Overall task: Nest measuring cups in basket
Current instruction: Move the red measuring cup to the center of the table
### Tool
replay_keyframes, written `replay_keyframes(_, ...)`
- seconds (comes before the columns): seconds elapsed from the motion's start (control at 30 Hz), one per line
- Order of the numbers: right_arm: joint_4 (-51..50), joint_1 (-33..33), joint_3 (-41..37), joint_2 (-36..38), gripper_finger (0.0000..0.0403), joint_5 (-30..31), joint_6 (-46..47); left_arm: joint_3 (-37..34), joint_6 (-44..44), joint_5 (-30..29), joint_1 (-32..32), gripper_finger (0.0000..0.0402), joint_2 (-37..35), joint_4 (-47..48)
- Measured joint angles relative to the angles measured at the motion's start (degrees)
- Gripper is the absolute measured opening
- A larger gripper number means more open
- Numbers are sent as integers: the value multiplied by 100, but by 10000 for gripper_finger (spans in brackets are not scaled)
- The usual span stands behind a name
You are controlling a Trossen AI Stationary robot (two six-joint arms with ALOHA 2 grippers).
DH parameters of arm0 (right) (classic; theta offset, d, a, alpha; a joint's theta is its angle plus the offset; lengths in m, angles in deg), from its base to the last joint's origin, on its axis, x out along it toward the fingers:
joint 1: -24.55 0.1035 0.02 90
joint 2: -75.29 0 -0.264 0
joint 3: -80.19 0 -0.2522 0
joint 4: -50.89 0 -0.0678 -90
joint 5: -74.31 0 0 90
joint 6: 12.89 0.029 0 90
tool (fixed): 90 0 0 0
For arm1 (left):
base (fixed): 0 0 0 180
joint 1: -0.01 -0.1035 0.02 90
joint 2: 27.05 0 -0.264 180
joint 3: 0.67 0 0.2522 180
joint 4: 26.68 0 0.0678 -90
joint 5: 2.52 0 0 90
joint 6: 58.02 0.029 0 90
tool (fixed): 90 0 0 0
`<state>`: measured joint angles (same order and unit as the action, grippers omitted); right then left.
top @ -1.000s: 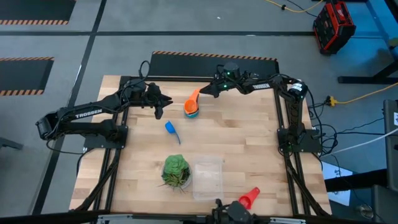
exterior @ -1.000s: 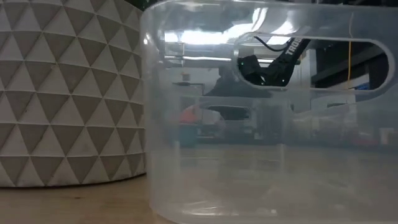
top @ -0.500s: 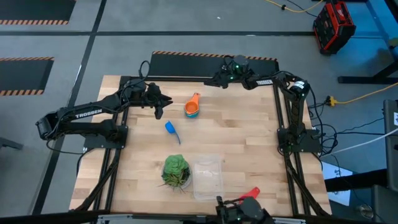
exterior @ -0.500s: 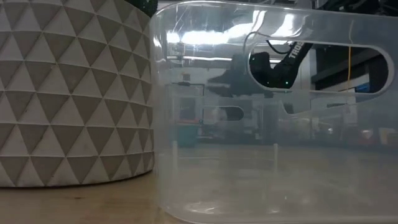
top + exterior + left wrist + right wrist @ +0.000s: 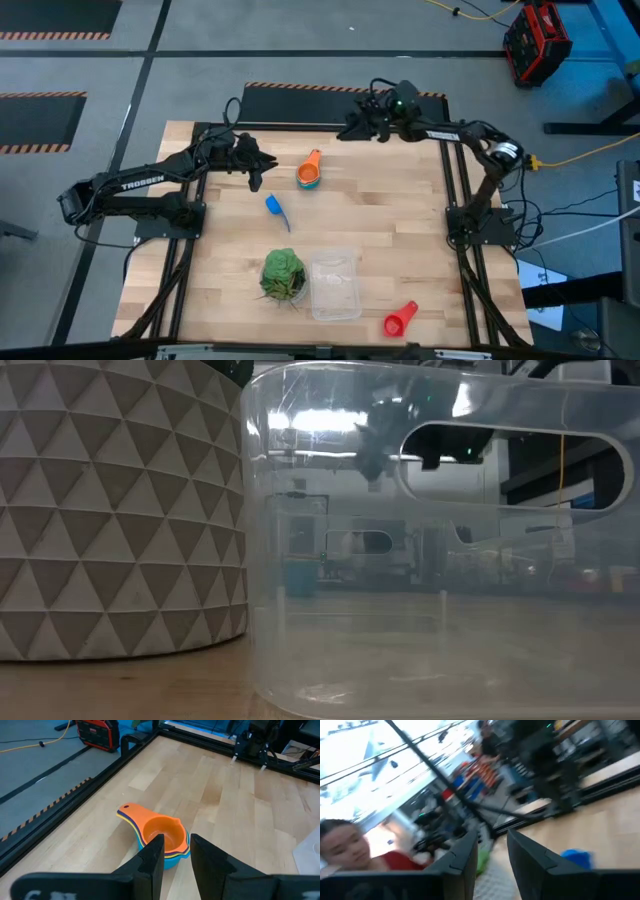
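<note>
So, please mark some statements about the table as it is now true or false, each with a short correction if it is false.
1. The basket has no cups in it. True.
2. The red cup lies inside the basket. False: it lies on the table beside the basket, near the front edge.
3. The orange cup sits on top of a stack of other cups. True.
4. The small blue cup is part of that stack. False: it lies alone on the table, between the stack and the leafy ball.
5. The left tool holds the orange cup. False: it is empty, with a gap between its fingers, beside the stack.
6. The right tool is at the far edge of the table. True.
</note>
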<state>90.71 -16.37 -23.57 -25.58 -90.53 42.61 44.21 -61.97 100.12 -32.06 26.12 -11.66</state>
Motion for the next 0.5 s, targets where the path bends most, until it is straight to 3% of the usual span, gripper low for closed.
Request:
replay_keyframes(0.17,-676,405,0,538,110,-287,188,0,-1,0,0,86,0,0)
replay_keyframes(0.33,-2680,797,0,1128,110,-223,-776,0,0,0,0,86,0,0)
replay_keyframes(0.4,-4002,913,0,1391,110,164,-1515,0,0,0,1,86,0,0)
replay_keyframes(0.5,-6227,1083,0,1830,110,1232,-2793,0,0,2,0,86,0,0)
